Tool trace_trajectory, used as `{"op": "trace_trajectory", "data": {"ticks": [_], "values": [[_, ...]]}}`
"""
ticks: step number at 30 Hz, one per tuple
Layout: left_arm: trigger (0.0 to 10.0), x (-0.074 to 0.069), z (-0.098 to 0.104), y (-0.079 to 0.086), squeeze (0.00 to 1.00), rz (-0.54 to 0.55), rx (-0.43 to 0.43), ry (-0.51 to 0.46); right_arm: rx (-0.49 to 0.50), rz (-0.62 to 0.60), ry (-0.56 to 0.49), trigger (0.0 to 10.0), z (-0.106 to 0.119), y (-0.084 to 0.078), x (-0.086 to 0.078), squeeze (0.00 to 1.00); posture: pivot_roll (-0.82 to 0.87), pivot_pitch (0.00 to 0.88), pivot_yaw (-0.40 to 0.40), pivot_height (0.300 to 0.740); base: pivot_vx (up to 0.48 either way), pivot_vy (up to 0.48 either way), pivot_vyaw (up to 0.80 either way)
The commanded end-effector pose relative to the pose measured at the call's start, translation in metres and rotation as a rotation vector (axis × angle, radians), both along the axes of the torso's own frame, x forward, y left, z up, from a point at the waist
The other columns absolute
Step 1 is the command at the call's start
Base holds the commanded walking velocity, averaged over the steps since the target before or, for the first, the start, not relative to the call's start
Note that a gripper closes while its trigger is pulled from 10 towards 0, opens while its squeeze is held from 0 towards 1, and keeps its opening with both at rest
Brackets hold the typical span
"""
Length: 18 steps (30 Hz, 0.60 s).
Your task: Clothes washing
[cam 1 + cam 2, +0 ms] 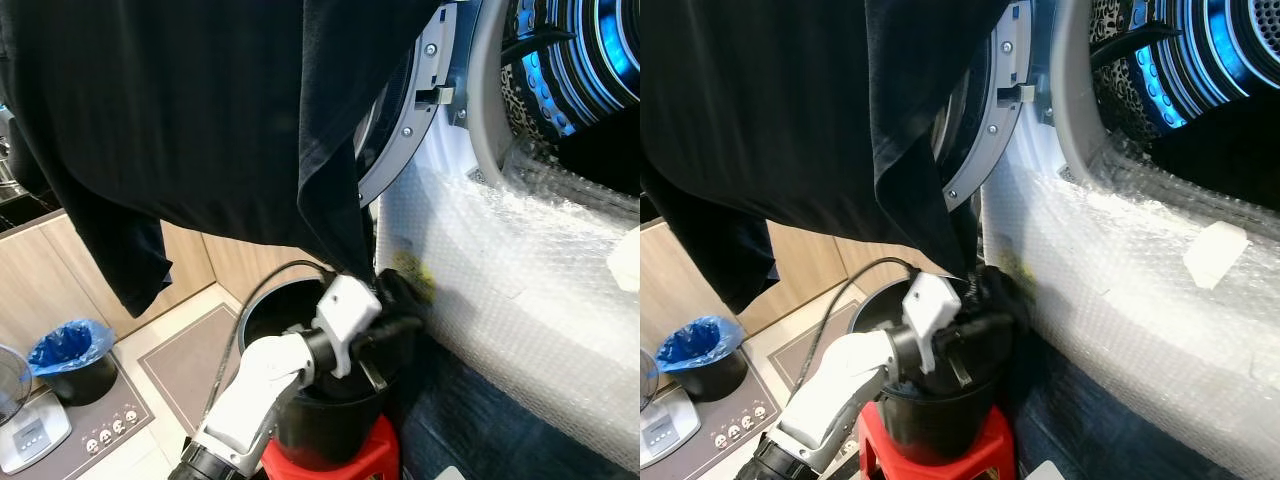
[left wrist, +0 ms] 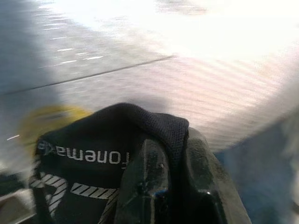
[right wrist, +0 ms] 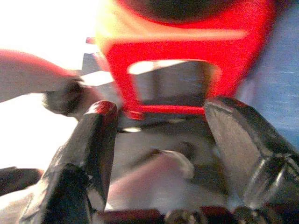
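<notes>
My left gripper [image 1: 398, 300] clamped on black garment [image 1: 200, 110]; washer drum opening [image 1: 570, 70] up-right of jaws. Right gripper [image 3: 159, 140] fingers apart, idle.

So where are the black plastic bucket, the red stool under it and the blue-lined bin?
Black plastic bucket [image 1: 330, 425]: left eye view, front wall.
Red stool [image 1: 940, 462]: right eye view, seat edge.
Blue-lined bin [image 1: 70, 345]: left eye view, liner rim.

Black garment [image 1: 200, 120], draped and hanging, another black cloth pinched in the left claw [image 1: 395, 300] above a black bucket [image 1: 320, 420]; washing-machine drum [image 1: 590, 60] beyond.
</notes>
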<state>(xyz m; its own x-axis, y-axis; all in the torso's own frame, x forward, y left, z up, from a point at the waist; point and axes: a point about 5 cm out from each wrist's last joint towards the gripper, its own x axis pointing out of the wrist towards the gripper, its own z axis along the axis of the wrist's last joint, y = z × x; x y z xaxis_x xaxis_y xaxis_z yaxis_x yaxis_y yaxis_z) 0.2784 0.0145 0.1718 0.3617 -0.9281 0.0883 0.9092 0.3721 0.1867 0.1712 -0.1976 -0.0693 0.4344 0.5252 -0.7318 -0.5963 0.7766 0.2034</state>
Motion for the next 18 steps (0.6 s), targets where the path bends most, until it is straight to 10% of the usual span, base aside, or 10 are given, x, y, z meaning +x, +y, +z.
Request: {"op": "trace_trajectory", "data": {"ticks": [1,9,18], "values": [[10.0,-0.005,0.017,-0.007,0.00,-0.061,-0.026,-0.058,0.100,0.044,0.002,10.0,0.004,0.002,-0.002,0.00,-0.13,0.000,0.062,0.740,0.000,0.000,0.00],[10.0,-0.012,0.027,-0.021,0.00,-0.138,-0.033,-0.077,0.453,0.146,-0.079,10.0,0.044,-0.001,-0.003,0.00,-0.14,0.000,0.069,0.740,0.000,0.000,0.00],[10.0,-0.008,0.035,-0.026,0.00,-0.099,-0.050,-0.109,0.727,-0.066,-0.408,10.0,0.125,-0.003,0.033,0.00,-0.13,0.000,0.060,0.740,0.000,0.000,0.00]]}}
